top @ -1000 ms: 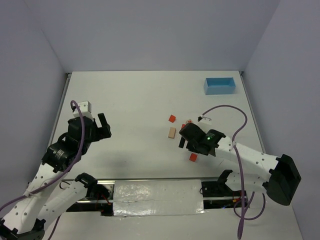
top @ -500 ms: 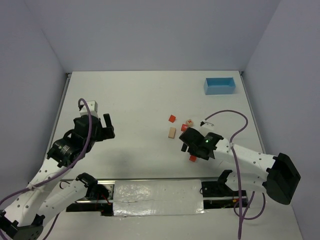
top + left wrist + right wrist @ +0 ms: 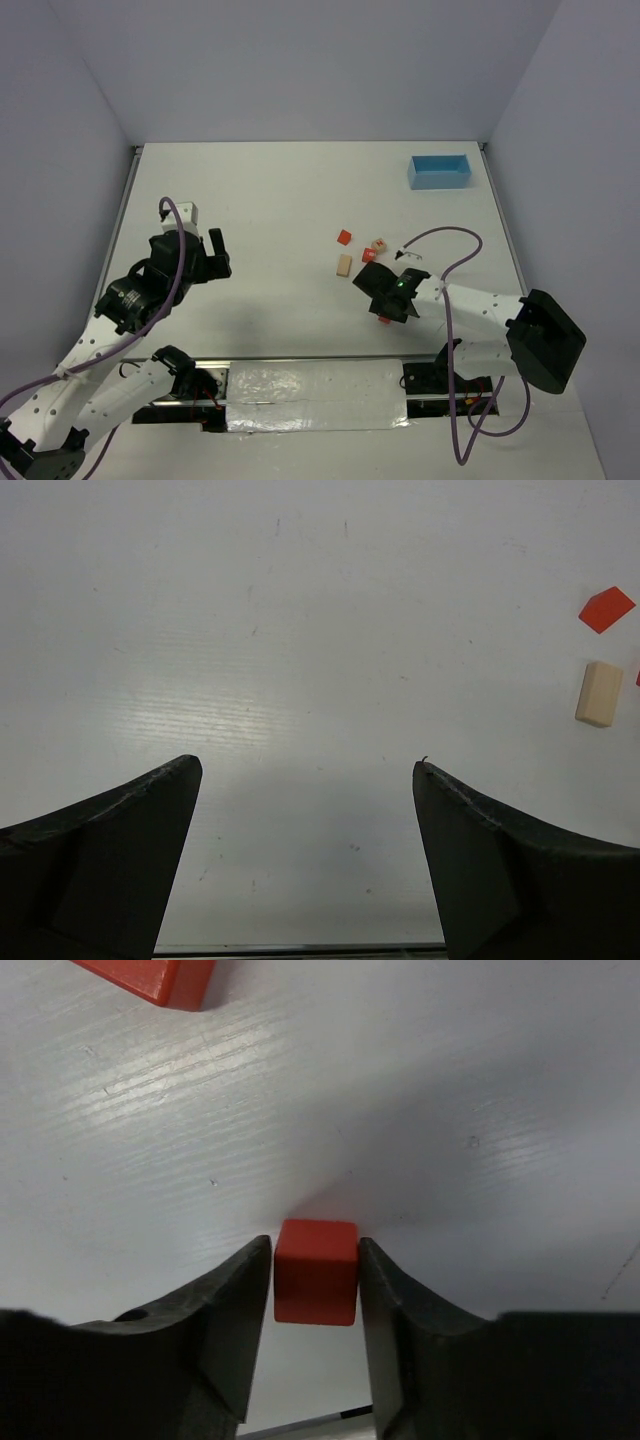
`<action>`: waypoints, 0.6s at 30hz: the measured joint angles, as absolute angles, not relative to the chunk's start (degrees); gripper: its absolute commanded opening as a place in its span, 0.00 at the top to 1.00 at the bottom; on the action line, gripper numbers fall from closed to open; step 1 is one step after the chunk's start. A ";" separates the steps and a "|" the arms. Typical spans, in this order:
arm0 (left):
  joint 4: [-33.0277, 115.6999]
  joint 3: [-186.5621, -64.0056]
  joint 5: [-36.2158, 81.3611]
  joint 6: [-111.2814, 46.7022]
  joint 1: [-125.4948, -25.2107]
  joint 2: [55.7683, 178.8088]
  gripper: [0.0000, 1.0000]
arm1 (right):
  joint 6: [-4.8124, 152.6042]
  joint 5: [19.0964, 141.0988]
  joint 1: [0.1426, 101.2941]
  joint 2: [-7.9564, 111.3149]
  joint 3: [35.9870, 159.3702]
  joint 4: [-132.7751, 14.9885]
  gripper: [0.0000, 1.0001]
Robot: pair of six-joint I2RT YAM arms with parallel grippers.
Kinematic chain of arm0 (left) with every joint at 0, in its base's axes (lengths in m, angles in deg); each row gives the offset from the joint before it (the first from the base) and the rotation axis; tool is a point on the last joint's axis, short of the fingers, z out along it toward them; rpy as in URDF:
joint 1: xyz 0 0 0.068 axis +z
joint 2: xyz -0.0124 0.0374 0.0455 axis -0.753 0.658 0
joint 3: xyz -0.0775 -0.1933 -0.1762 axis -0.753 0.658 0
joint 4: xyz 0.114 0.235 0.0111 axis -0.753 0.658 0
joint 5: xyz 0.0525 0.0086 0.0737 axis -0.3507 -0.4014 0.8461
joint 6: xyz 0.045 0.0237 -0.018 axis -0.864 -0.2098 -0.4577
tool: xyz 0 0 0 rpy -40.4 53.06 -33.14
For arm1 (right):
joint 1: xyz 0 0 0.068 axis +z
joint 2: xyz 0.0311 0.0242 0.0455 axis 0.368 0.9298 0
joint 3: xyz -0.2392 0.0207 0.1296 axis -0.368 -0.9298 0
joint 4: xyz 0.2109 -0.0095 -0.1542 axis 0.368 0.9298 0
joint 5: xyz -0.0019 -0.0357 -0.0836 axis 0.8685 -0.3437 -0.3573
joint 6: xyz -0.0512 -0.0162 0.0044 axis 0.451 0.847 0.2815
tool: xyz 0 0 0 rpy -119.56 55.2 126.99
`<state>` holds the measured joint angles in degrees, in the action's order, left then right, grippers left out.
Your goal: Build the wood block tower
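The right jaws are pressed against both sides of a red cube (image 3: 315, 1270) resting on the bench (image 3: 450, 1080) — a second red block (image 3: 150, 978) lies loose ahead to their left — while the left jaws gape wide around nothing, a tan block (image 3: 599, 693) ahead to their right.

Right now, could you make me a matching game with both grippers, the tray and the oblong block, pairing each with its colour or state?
Column one:
1. left gripper
2. right gripper
3. tray
4. oblong block

Column two:
A. pale wood
B. closed on the red cube
C. light blue
D. open, holding nothing

Pairs: 1-D, 2-B, 3-C, 4-A
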<state>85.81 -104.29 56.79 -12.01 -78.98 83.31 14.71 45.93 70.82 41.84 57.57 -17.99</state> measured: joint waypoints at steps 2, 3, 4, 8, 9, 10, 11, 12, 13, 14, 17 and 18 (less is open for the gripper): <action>85.81 -104.29 56.79 -11.99 -79.11 83.31 0.01 | 14.89 45.91 70.82 41.82 57.57 -18.45 0.64; 85.81 -104.29 56.79 -11.99 -79.14 83.31 0.00 | 15.02 45.91 70.82 41.78 57.57 -18.65 0.71; 85.81 -104.29 56.77 -11.99 -79.18 83.31 0.01 | 15.13 45.93 70.82 41.69 57.57 -18.89 0.73; 85.81 -104.29 56.77 -12.01 -79.22 83.31 0.00 | 17.31 46.15 71.06 41.40 57.73 -20.07 0.78; 85.83 -104.29 56.79 -12.01 -79.22 83.31 0.00 | 18.04 46.33 71.46 41.67 58.05 -20.40 0.78; 85.85 -104.29 56.92 -11.99 -79.22 83.31 0.00 | 19.00 46.65 72.14 42.37 58.93 -20.55 0.78; 85.92 -104.29 57.23 -11.95 -79.25 83.29 0.01 | 19.89 47.20 73.01 43.50 60.39 -20.68 0.78; 85.98 -104.29 57.64 -11.90 -79.29 83.25 0.01 | 21.07 47.51 74.08 45.95 63.30 -20.31 0.78; 86.09 -104.29 58.06 -11.86 -79.31 83.03 0.00 | 22.14 47.88 75.15 48.88 67.17 -20.27 0.78; 86.31 -104.29 58.43 -11.71 -79.33 82.68 0.00 | 23.52 48.03 76.27 52.70 72.39 -19.39 0.78; 87.19 -104.29 60.33 -10.46 -79.33 79.68 0.00 | 27.17 47.94 78.67 65.45 90.23 -19.89 0.78; 87.47 -104.29 61.31 -10.11 -79.33 78.09 0.01 | 28.37 47.94 79.11 69.67 95.89 -20.00 0.77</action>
<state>87.47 -104.29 61.31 -10.11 -79.33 78.09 28.37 47.94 79.11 69.67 95.89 -20.00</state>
